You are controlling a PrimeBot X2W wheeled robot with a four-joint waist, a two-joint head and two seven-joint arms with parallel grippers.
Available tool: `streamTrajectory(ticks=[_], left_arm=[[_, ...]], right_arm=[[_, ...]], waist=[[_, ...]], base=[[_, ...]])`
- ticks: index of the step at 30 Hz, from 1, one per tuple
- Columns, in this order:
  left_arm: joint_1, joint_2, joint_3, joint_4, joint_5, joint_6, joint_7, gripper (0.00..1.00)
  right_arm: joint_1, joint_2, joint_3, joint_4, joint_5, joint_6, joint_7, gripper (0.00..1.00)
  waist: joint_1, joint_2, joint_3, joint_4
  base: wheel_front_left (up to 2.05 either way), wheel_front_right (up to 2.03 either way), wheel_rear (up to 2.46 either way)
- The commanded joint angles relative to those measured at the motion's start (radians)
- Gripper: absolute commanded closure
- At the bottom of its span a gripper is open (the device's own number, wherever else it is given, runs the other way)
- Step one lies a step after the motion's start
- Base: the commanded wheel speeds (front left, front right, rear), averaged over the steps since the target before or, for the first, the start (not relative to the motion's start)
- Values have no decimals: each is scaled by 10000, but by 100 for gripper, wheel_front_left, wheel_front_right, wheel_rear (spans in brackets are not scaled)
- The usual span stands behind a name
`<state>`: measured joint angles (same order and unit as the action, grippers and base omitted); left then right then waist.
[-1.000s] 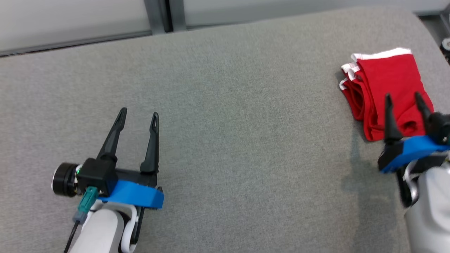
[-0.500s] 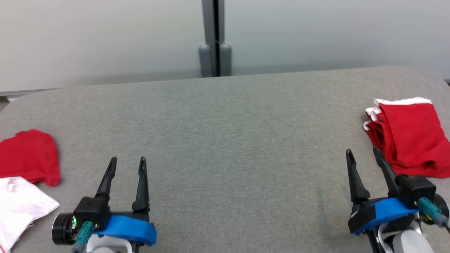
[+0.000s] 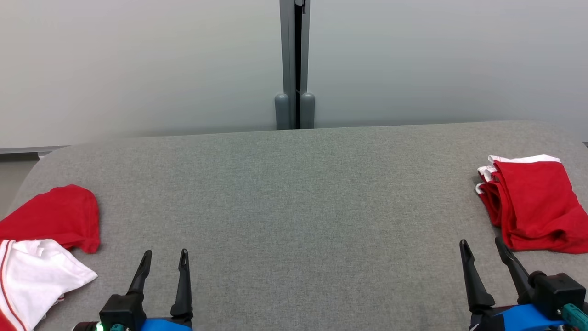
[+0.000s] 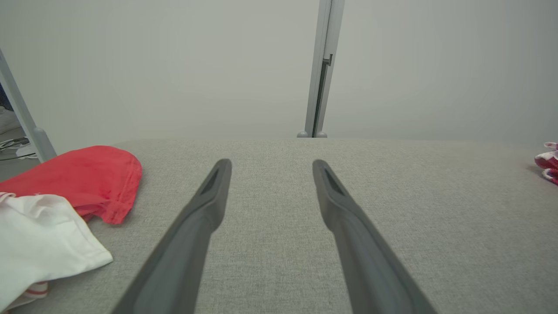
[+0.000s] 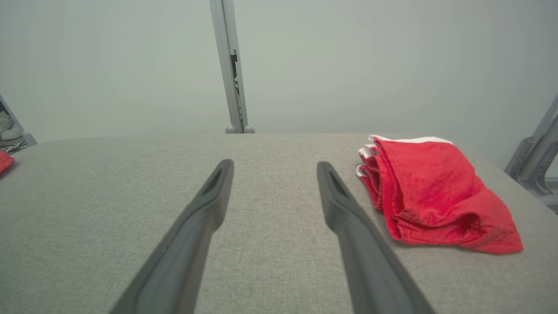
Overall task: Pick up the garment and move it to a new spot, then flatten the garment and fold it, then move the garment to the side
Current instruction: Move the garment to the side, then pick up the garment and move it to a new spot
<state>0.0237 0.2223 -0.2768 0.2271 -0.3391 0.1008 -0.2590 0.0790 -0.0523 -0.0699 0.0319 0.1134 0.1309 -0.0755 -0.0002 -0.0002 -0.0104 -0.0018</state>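
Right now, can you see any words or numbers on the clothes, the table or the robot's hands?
No, there are none to read.
The folded red garment has only a plain white trim.
The red cloth and the white cloth with thin red stripes show no letters.
The grey table, the left gripper and the right gripper carry no label or sign.

The white shirt (image 3: 32,280) runs off the head view's left and bottom edges and covers part of the red cloth (image 3: 59,216), also clipped at the left. The left pincer (image 3: 166,251) and right pincer (image 3: 480,240) are cut off at their bases. In the left wrist view the folded garment (image 4: 548,162) is a sliver at the right edge
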Motion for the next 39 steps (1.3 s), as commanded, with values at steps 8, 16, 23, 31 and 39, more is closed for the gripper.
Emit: streamTrajectory(ticks=[8,16,23,31,39], left_arm=[[318,29,-59,38,-103,127,-10,0],[212,48,-165,65,-115,145,22,0],[86,50,-240,97,-148,136,39,0],[-227,88,-275,87,-137,92,26,0],[-813,310,-214,197,-116,-206,-25,0]], right_arm=[[585,14,-5,-711,175,-3,364,0],[707,16,-31,-917,137,-3,467,0],[779,15,-113,-916,153,-3,417,0],[714,15,-141,-1083,48,-3,503,0],[300,11,325,-1450,-147,-3,753,0]], waist=[[2,2,-175,-136],[2,2,-187,-115],[2,2,-207,-14],[2,2,-88,742],[2,2,166,2476]], base=[[0,0,0],[0,0,0],[0,0,0],[0,0,0],[0,0,0]])
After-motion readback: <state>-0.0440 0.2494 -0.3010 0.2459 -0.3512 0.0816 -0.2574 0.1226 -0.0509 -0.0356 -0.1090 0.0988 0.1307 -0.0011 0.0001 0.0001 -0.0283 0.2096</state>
